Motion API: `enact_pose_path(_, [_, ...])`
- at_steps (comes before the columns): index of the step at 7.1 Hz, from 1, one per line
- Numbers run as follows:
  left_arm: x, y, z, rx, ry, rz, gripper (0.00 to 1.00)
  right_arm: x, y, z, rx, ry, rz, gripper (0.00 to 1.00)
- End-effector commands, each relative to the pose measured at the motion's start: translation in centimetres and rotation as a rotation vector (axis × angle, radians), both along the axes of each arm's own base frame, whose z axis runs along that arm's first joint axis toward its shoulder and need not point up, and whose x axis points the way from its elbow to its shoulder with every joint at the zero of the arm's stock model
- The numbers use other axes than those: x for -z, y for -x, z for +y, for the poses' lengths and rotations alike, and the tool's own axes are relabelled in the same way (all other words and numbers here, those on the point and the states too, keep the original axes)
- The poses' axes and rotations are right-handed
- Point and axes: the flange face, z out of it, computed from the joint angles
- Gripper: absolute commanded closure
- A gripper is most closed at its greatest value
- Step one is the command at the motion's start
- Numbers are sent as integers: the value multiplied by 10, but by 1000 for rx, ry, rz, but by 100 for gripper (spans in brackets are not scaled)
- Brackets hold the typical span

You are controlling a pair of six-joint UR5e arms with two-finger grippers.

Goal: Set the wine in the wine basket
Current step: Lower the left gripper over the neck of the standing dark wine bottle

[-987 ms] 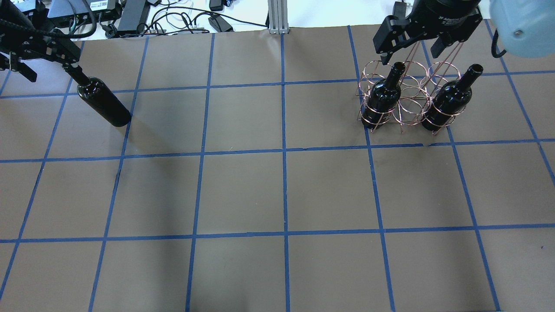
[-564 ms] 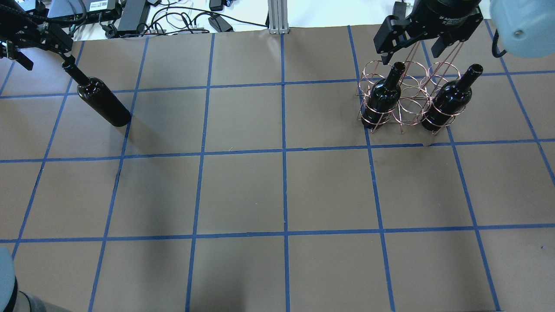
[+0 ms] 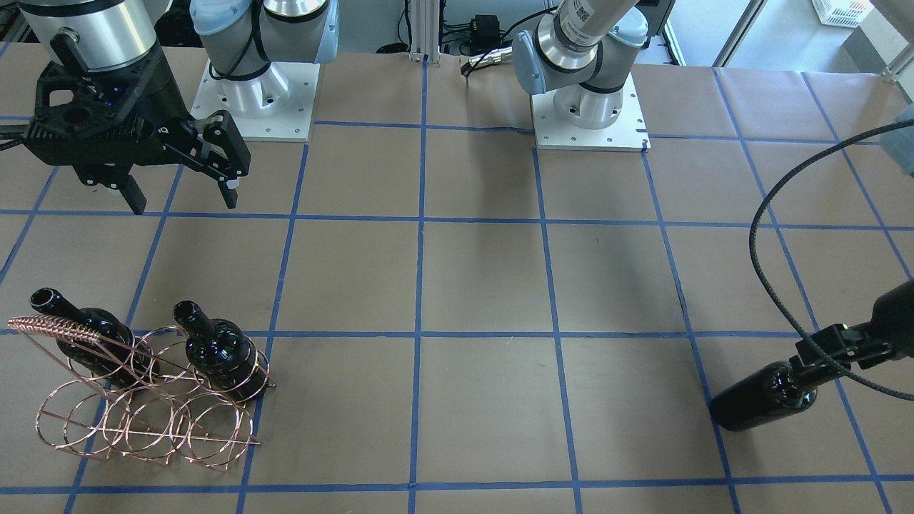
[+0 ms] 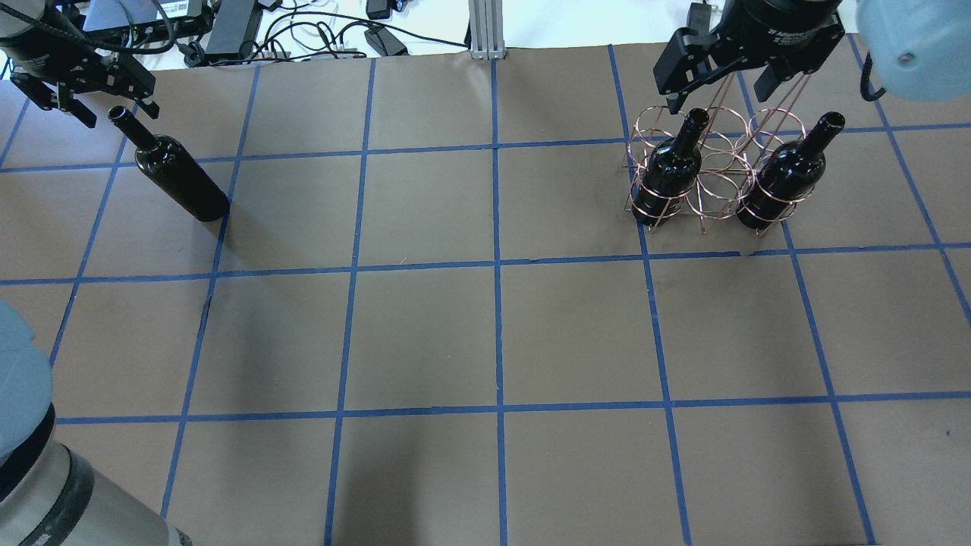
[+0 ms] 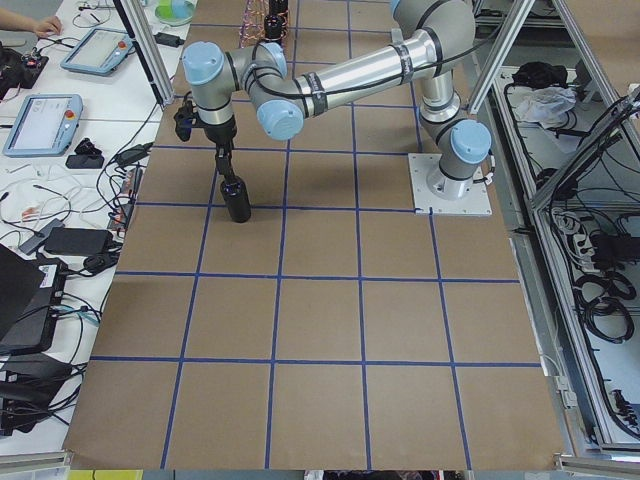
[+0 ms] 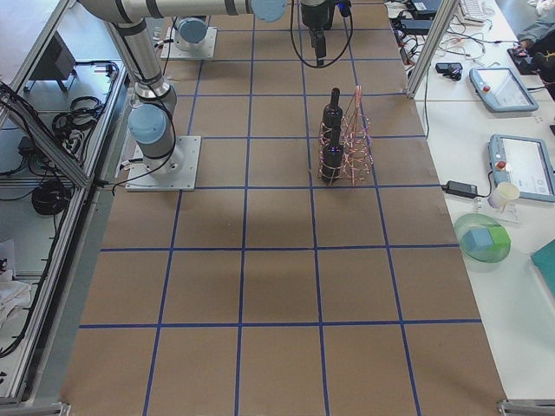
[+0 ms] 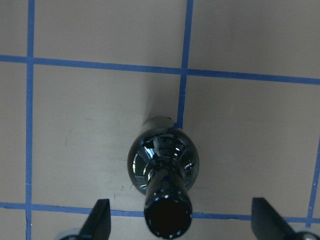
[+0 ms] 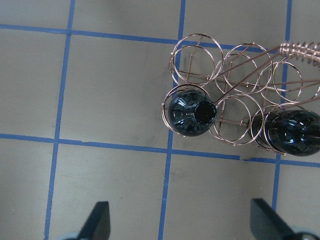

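Note:
A glossy black wine bottle (image 4: 178, 176) stands upright on the brown table at the far left, also in the left wrist view (image 7: 162, 160) and the front view (image 3: 762, 397). My left gripper (image 4: 115, 112) hangs open just above its mouth, one finger on each side, not touching (image 7: 183, 222). The copper wire wine basket (image 4: 711, 178) stands at the far right and holds two more bottles (image 4: 671, 171) (image 4: 789, 176) in its outer rings; the middle rings are empty (image 8: 231, 125). My right gripper (image 4: 719, 91) is open and empty above the basket's far side (image 3: 182, 196).
Cables and power bricks (image 4: 227, 23) lie past the table's far edge, beside an aluminium post (image 4: 485, 30). My left arm's elbow (image 4: 30, 462) juts in at the near left corner. The basket's coiled handle bar (image 3: 50, 328) slants up on its far side.
My left gripper has moved down and sideways to the standing bottle, and now hangs open over the mouth. The bottle, basket and right arm have not moved.

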Motion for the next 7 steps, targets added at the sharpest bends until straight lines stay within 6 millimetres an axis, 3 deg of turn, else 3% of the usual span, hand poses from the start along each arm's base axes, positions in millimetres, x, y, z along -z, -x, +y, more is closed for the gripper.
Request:
enact_pose_path(1, [21,-4,-10,11,-4,7,0,0,0,0,0,-2,1,0])
enact_pose_path(2, [24,-3,-9,13,-9,9,1,-1,0,0,-2,3,2,0])
enact_pose_path(3, [26,-3,-9,13,-13,9,17,0,0,0,-1,1,-3,0])
enact_pose_path(6, [24,-6,-4,47,-35,-27,24,0,-1,0,0,1,-5,0])
enact_pose_path(7, [24,-5,-3,47,-40,-27,33,1,-1,1,1,-6,-4,0])
